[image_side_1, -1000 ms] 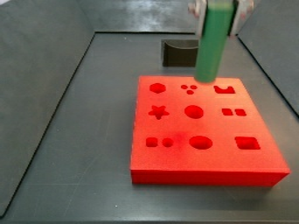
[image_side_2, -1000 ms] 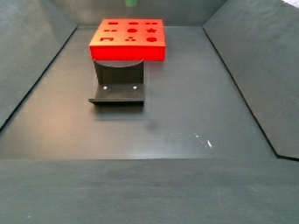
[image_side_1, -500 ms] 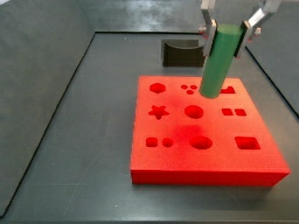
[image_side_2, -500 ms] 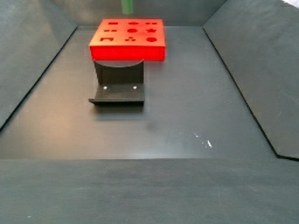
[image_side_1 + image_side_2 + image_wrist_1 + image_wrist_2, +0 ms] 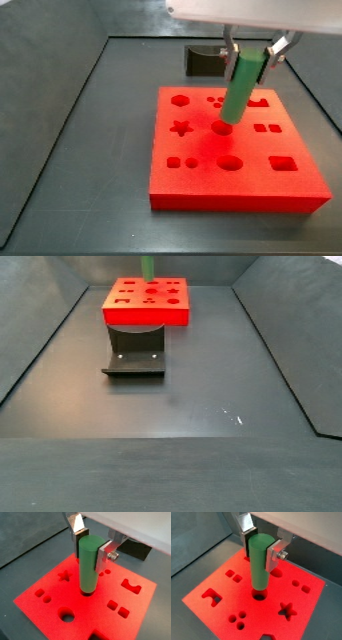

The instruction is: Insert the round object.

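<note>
- Peg: it is long, round, green and smooth, and it is held standing up, leaning a little in a side view.
- Gripper: its two silver fingers are pressed on the top part of the peg, one on each side, so the peg is clamped tight.
- Place: the peg is held over the red block, and its low end is seen at the round hole in the middle of the block in both wrist views. How deep it is in the hole cannot be told.
- Feel: the peg is judged to be stiff and light, like hard plastic. It is not thought to bend or break.
- Slip: the skin of the peg is smooth, so it may slide or turn between the flat fingers if it is pushed hard on the rim of the hole.
- Hold: the top end is judged the best place to be held, as it is now, so the low end is left free for the hole.
- Care: the peg is best kept straight up, since a lean may make it get stuck.
- Fixture: it is seen on the floor near the block, and it is not touched.
</note>
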Motion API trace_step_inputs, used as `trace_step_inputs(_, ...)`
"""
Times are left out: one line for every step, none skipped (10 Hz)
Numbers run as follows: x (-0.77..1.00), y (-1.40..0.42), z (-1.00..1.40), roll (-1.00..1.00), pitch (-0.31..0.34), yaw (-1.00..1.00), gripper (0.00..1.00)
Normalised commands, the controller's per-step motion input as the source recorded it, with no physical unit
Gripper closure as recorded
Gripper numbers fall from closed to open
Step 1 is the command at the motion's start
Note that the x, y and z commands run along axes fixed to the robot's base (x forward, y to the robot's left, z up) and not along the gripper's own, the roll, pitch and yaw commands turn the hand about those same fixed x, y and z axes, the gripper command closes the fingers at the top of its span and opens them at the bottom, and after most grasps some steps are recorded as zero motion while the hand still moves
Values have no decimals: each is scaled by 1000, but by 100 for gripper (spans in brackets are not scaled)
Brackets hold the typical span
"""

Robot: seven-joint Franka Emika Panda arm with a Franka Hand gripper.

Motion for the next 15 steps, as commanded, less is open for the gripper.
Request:
trace_step_inputs(117,123,-191,94,106,-66,100)
trace_step_inputs(0,0,-211,79,54,-43,100)
trace_step_inputs(0,-3,-209,10,60,-9,100)
trace_step_inputs(0,0,-237,9,60,-17,100)
trace_step_inputs(0,0,-294,24,51,-46,100)
trace_step_inputs(0,0,-229,14,57,-9,100)
trace_step_inputs(0,0,-240,11,56,0,100)
trace_step_inputs(0,0,-291,27,51,0,100)
trace_step_inputs(0,-11,-314,37,56,0,100)
trace_step_inputs(0,0,-354,30,47,0,100)
trace_step_inputs(0,-9,-477,13,34,0,100)
trace_step_inputs(80,0,-640,-17,23,-23,100)
trace_step_inputs(126,0,-743,-71,0,-43,100)
trace_step_inputs(111,0,-826,-90,0,-46,100)
trace_step_inputs(117,0,-811,-94,0,-40,100)
